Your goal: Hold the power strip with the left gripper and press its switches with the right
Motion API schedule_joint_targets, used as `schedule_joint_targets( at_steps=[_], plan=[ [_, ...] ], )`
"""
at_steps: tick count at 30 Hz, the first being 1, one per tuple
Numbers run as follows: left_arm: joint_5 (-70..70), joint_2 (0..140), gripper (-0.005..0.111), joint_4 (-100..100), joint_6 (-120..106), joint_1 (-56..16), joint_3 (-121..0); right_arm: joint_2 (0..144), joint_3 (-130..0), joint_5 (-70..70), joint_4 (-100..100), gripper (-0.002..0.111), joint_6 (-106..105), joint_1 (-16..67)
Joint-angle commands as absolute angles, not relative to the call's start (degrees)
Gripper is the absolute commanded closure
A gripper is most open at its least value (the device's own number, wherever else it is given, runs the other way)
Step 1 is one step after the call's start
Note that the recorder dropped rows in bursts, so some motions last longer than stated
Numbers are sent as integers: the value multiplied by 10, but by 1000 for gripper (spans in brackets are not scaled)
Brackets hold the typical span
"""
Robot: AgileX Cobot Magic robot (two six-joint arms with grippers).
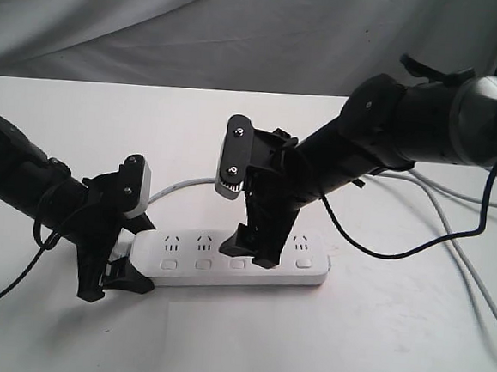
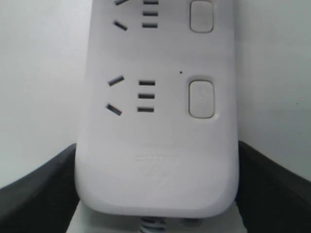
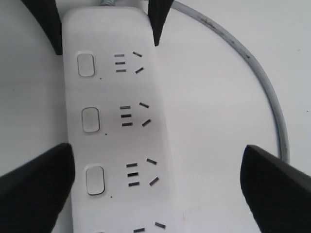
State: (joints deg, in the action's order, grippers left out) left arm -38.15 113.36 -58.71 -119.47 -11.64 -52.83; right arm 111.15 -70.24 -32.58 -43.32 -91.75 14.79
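White strip (image 1: pixel 233 275), lower centre of exterior frame, long axis left to right, flat on white table (image 1: pixel 373 351). Left gripper (image 1: pixel 113 284) clamped across its left end. Right gripper (image 1: pixel 254 248) spread wide over the middle, nearest the switches (image 1: pixel 203 264) along the lower edge. Grey cord (image 1: pixel 180 183) behind; grey cloth backdrop (image 1: pixel 158 24).

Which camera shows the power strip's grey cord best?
The right wrist view: the cord runs in a long clear curve beside the power strip. The exterior view shows a short stretch between the arms; the left wrist view shows just its stub at the strip's end.
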Motion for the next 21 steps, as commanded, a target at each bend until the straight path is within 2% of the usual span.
schedule_joint_targets(
  at_steps=[1, 14, 21],
  plan=[
    [-360, 1134, 107, -583, -1200, -121, -530, 1106, -701, -338, -438, 24, -917, 130],
    [-360, 1134, 107, -583, -1200, -121, -530, 1106, -701, -394, -423, 24, -925, 80],
    [-360, 1134, 107, -583, -1200, -121, -530, 1106, -691, -379, -411, 24, -928, 78]
  ],
)
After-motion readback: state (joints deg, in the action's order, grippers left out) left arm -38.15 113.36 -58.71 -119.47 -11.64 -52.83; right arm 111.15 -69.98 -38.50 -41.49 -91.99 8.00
